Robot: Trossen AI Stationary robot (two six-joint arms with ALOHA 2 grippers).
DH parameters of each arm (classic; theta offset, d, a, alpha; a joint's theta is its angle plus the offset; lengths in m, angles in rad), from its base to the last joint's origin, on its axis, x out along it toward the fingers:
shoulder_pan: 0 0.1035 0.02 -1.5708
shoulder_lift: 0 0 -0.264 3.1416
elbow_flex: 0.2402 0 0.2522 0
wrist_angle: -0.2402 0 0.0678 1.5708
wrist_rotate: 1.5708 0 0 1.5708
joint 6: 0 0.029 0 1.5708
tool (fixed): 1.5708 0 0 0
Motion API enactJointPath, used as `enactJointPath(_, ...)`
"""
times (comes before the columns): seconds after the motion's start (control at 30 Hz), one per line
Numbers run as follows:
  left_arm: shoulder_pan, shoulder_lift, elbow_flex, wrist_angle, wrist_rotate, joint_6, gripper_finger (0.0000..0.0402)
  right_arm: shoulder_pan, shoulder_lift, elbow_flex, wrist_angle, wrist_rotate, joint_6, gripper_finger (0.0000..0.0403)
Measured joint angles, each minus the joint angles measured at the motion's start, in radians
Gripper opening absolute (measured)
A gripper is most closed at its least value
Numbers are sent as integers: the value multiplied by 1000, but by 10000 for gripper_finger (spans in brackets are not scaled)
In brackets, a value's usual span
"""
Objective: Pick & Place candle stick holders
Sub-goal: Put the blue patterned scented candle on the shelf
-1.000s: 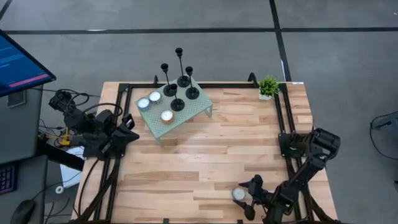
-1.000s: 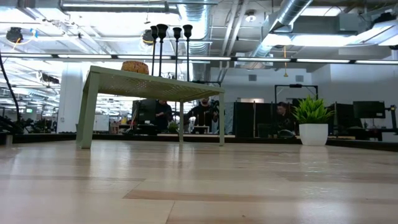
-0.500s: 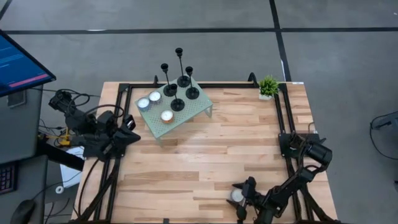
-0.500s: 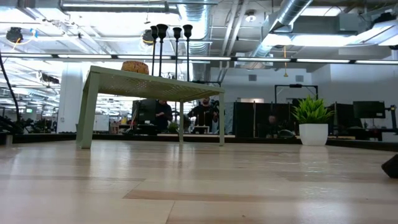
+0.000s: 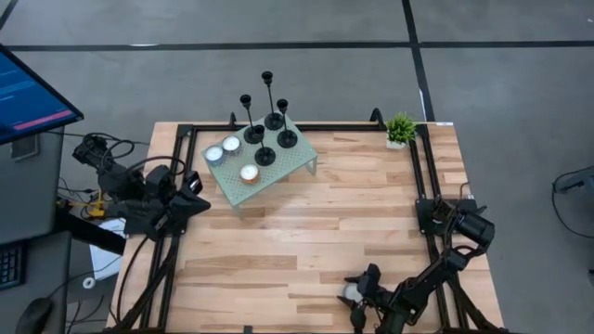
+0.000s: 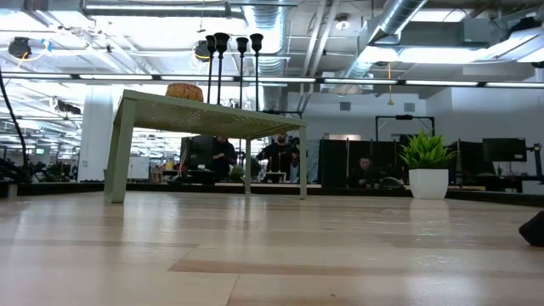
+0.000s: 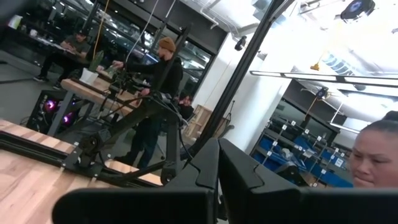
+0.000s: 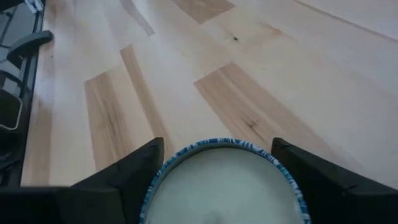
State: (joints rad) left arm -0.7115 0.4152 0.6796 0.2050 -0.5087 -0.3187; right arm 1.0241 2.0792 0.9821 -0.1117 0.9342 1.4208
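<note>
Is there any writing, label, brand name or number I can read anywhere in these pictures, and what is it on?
None can be read.
The monitor beside the table shows coloured bars; any text there is too small to read.
A blue sign in the room behind, in the left wrist view, is too blurred to read.
The round tin between the right gripper fingers has a blue patterned rim, no letters.

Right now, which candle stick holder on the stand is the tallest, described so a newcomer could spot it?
Find the pale green perforated metal stand at the table's far left. Four slim black metal candle stick holders cluster on its far half. The tallest candle stick holder stands farthest back, its cup rising above the other three.
</note>
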Motion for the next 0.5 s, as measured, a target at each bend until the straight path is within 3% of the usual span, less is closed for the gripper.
enactJointPath(0.23,0,0,0,0,0,0,8,-14,-5,0,-6,-5,-7,280)
enactJointPath(0.5,0,0,0,0,0,0,8,-98,-68,28,-69,-102,-123,272)
